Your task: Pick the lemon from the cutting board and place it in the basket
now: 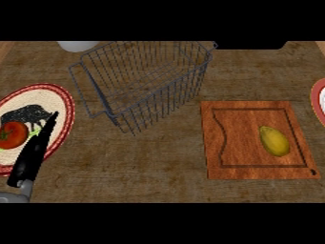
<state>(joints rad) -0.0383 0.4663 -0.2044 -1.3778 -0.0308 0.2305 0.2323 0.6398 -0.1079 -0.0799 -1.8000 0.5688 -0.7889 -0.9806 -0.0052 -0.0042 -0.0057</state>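
Wooden counter (157, 157): lemon (274, 140) on cutting board (256, 140), well apart from left hand's (31, 152) straight, empty fingers (46, 125).

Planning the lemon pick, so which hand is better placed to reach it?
Probably right: the lemon lies on the cutting board at right. The only hand in view, the left hand, is far left over the plate.

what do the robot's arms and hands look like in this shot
Only the left hand shows: slim, glossy black, with long narrow fingers. It joins a rounded light grey forearm at the lower left. No cables or markings are visible. The right arm and hand are out of view.
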